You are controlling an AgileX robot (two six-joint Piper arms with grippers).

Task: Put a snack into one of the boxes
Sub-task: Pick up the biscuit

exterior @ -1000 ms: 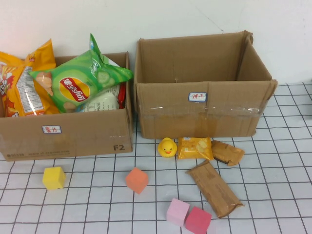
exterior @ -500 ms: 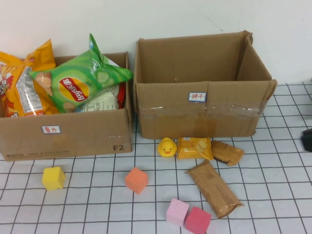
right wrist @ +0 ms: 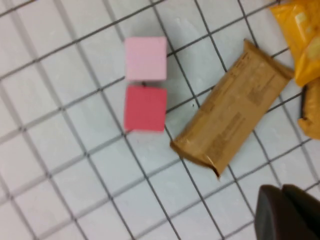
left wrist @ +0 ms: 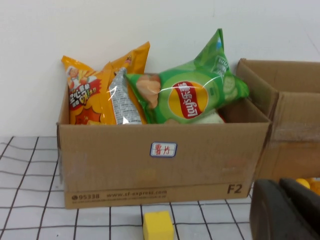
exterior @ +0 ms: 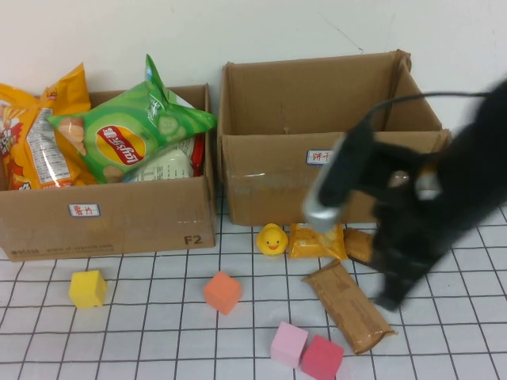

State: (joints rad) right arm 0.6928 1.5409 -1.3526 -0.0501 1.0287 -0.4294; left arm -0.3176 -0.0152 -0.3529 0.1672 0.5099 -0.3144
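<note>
A long brown snack pack (exterior: 348, 307) lies on the grid table; it also shows in the right wrist view (right wrist: 235, 117). A yellow snack pack (exterior: 315, 241) and a small brown pack (exterior: 360, 245) lie in front of the empty right box (exterior: 269, 190). The left box (exterior: 111, 218) holds chip bags (exterior: 127, 138). My right gripper (exterior: 388, 299) is blurred, hanging above the table just right of the long brown pack; in its wrist view (right wrist: 281, 189) the fingers are shut and empty. My left gripper (left wrist: 281, 184) is shut and empty, raised in front of the left box (left wrist: 160, 165).
A yellow duck (exterior: 272, 239), a yellow cube (exterior: 87, 288), an orange cube (exterior: 223, 292), a pink cube (exterior: 288, 343) and a red cube (exterior: 322, 357) sit on the table. The right arm covers part of the right box's front.
My right arm has swung in from the right edge and now hangs over the snacks in front of the right box. The objects have not moved.
</note>
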